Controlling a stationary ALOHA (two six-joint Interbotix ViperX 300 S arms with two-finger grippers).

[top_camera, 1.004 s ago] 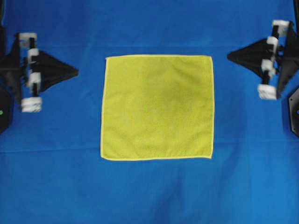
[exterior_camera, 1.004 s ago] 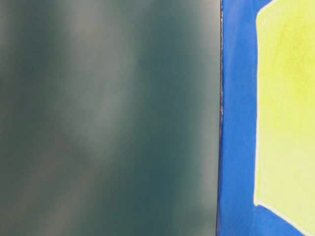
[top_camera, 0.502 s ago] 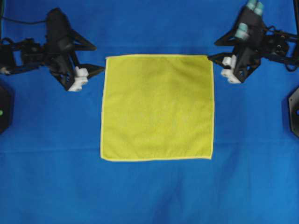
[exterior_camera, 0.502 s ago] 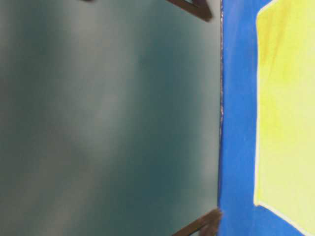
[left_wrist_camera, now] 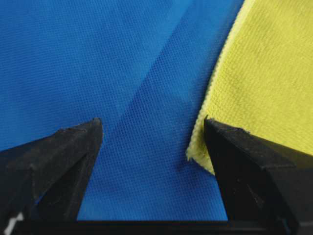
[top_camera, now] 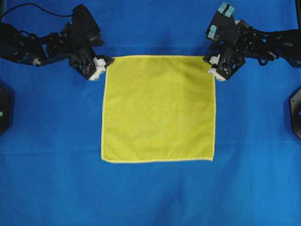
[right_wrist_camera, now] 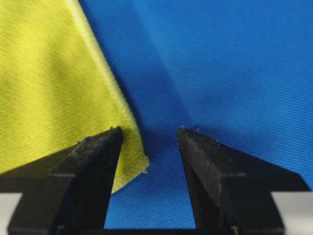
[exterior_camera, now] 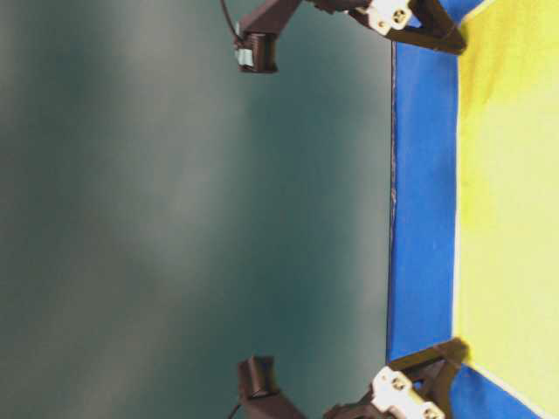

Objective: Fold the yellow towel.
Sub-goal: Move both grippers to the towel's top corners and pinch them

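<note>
The yellow towel (top_camera: pixel 158 108) lies flat and square in the middle of the blue sheet (top_camera: pixel 150 193), fuzzy microfibre with a paler stitched hem. My left gripper (top_camera: pixel 102 66) sits at its top-left corner and my right gripper (top_camera: pixel 214 66) at its top-right. Both have their black wedge-shaped fingers spread wide, each straddling a corner, nothing pinched. The sheet has a fine woven grain.

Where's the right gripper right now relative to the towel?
In the overhead view, the right gripper sits open at the yellow towel's top-right corner, over the blue cloth.
</note>
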